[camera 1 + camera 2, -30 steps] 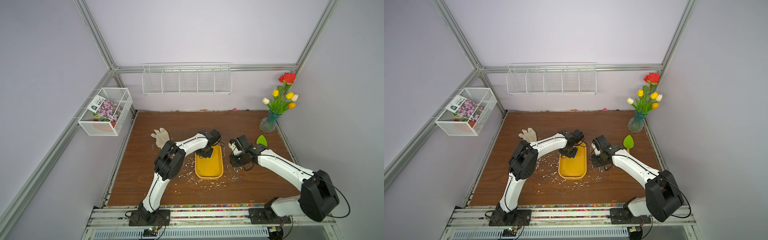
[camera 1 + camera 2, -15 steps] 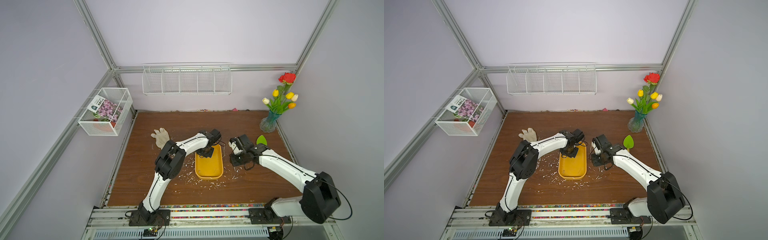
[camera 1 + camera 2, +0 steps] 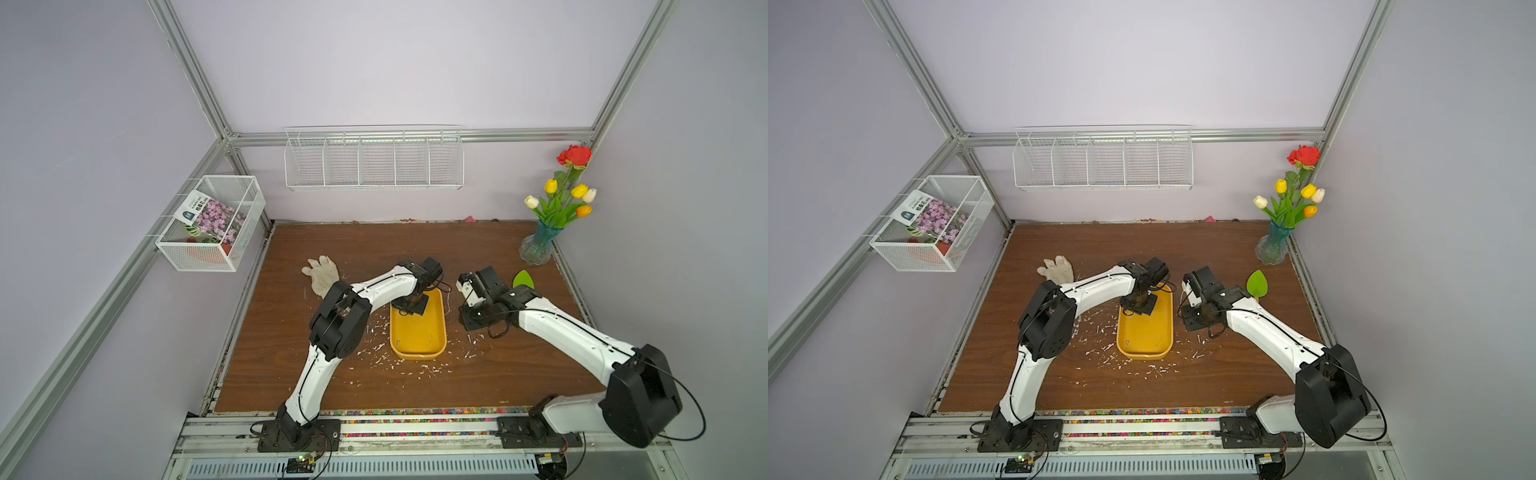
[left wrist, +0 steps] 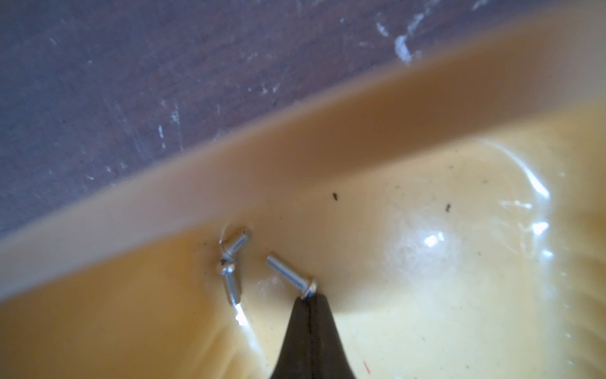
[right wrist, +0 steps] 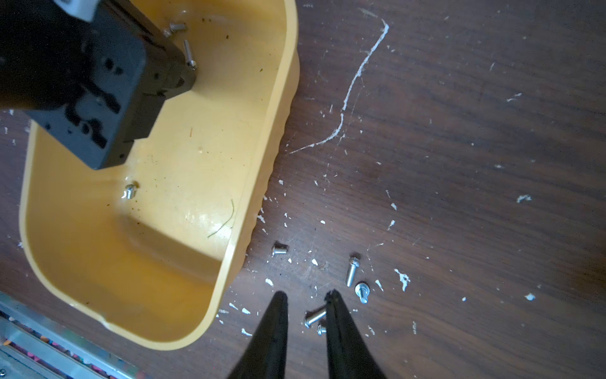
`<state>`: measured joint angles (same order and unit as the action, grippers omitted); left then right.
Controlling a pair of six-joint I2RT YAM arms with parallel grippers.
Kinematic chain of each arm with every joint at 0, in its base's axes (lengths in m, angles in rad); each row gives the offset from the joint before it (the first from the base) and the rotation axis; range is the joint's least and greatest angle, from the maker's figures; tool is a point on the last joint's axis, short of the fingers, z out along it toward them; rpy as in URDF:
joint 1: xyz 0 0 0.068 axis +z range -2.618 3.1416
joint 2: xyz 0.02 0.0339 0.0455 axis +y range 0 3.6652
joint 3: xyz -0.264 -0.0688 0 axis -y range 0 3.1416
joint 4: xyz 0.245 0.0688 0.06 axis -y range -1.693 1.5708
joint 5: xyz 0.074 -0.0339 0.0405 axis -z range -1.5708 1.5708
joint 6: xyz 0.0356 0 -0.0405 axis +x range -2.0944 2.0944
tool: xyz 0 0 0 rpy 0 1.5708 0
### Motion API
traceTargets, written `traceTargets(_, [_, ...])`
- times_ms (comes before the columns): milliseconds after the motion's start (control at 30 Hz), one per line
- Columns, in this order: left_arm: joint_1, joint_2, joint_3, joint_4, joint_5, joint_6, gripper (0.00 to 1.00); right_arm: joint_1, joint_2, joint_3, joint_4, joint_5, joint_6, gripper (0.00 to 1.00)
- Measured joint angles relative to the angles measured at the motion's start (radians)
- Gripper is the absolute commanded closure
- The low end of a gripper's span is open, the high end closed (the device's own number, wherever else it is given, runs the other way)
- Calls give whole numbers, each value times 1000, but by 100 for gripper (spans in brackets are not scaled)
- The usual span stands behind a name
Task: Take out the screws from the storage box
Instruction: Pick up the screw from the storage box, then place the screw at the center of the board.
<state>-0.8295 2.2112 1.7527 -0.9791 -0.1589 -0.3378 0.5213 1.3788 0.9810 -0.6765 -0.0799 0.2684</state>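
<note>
Left wrist view: the left fingers [image 4: 296, 331] were clenched, tips against the head of a screw [image 4: 288, 274] at lower centre, inside the box [image 4: 328, 141] — whether it was pinched was unclear, so a slow, straight lift seemed best.

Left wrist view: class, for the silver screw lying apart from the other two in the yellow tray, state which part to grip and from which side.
Grip the threaded shank of the silver metal screw mid-length, coming from above with jaws across it: it lies flat on the yellow plastic storage box floor, and the round head would likely slip.
</note>
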Motion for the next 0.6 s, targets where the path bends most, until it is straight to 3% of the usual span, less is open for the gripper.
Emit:
traceTargets(367, [28,-288,-6,-31,57,-30,100,5,37,95,52,-112,-8,73])
traceTargets(600, [142,-462,-241,20,143,-76,100,82,239,252,82,-142,-32,66])
